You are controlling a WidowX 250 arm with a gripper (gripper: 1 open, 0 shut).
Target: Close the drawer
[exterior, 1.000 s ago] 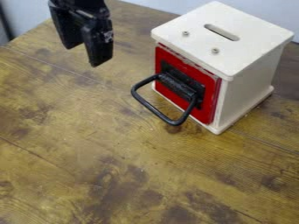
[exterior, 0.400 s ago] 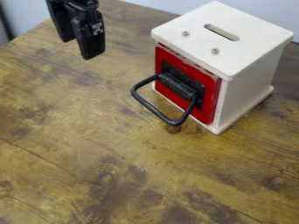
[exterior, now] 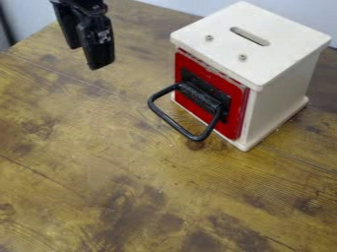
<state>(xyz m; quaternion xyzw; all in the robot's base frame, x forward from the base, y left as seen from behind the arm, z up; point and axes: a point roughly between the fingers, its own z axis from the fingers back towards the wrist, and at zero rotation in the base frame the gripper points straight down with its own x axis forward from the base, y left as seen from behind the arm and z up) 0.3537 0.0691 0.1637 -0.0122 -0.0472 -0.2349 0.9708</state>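
**End effector high at upper left, drawer front flush with the cabinet**

The black end effector [exterior: 90, 34] hung at the upper left of the view, above the worktop and well apart from the cabinet. It held nothing. Its two dark fingers [exterior: 99, 51] pointed downward and looked close together, but the dark body blended into them, so I could not tell whether the jaws were open or closed.

Out from there, the wooden worktop [exterior: 93, 167] spread across most of the view, brown and mottled, with visible plank seams running diagonally.

The drawer [exterior: 208, 91] sat in the cream-white cabinet [exterior: 263, 59] at the right of the view. Only its red front face showed, and that face lay about level with the cabinet's front edge, with no pale interior visible. A black bracket [exterior: 211, 96] was fixed across the middle of the red face. From the bracket a large black loop handle [exterior: 178, 116] reached forward and down toward the worktop, its far corner close to the surface near a small dark patch on the wood.

The cabinet's top carried one long slot [exterior: 250, 36] and a few small round marks.
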